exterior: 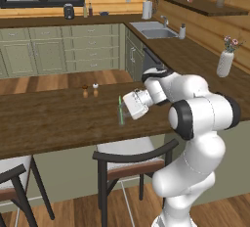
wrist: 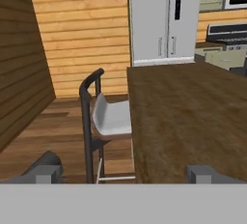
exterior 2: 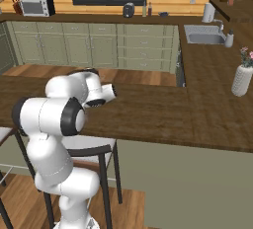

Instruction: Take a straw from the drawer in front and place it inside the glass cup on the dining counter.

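From the left base view I saw the straw point(exterior: 120, 111) standing close to upright on the dining counter point(exterior: 58, 118), a thin light-green stick just in front of the white hand. It appeared to sit inside the glass cup point(exterior: 124, 118), though the glass was so clear that I could make out only a faint outline near the straw's lower half. The gripper point(exterior: 125, 107) was beside the straw; its fingers were hidden by the hand's white body from this side, so I could not judge the gap there. Two small shakers point(exterior: 90, 91) stood farther back on the same counter, well apart from the straw. A dark-framed stool point(exterior: 132, 160) was tucked under the counter's near edge, and a white vase point(exterior: 225, 63) with flowers stood on the counter to the right.

In the right base view the arm's bulk covered the hand, and I could not see the straw or cup. The dining counter point(exterior 2: 163, 114) ran across the middle and the vase point(exterior 2: 242, 80) stood at its right end.

In the hand view the two dark fingertips point(wrist: 46, 170) rose at the bottom corners, spread wide apart with nothing between them. Beyond them lay the dining counter point(wrist: 188, 112) top, a stool point(wrist: 103, 117) beside it, and a grey fridge point(wrist: 164, 18) against the wooden wall.
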### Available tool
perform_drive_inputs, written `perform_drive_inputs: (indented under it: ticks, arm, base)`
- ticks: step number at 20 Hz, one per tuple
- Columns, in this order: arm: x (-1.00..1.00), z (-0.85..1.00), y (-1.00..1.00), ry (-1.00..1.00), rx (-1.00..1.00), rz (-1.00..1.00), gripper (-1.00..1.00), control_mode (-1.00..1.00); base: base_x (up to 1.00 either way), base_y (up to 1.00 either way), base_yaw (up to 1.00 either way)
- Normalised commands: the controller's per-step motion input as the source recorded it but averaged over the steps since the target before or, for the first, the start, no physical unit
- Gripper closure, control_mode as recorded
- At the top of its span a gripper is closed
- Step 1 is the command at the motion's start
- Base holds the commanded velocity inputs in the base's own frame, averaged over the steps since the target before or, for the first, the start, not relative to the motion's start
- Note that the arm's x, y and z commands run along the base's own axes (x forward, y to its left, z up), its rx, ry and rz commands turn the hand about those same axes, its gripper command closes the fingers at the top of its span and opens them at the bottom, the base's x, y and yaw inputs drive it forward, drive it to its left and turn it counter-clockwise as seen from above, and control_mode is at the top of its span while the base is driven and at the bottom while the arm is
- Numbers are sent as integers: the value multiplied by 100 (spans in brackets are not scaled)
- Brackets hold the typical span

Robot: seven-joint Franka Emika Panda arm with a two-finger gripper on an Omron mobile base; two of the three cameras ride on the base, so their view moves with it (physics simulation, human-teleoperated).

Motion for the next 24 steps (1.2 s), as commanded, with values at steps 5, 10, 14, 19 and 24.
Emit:
perform_drive_inputs:
  ticks: [5, 10, 14, 19, 24]
  arm:
    - [-38, 0, 2, 0, 0, 0, -100, -100]
    - [-45, 0, 0, -4, 0, -1, -100, -100]
    - [-9, 13, -1, -1, 0, -2, -100, -100]
    - [0, 29, -19, 0, 0, 0, -100, -100]
    - [0, 11, -18, 0, 0, 0, -100, -100]
  base:
    - [0, 0, 0]
    - [0, 0, 0]
    - [0, 0, 0]
    - [0, 0, 0]
    - [0, 0, 0]
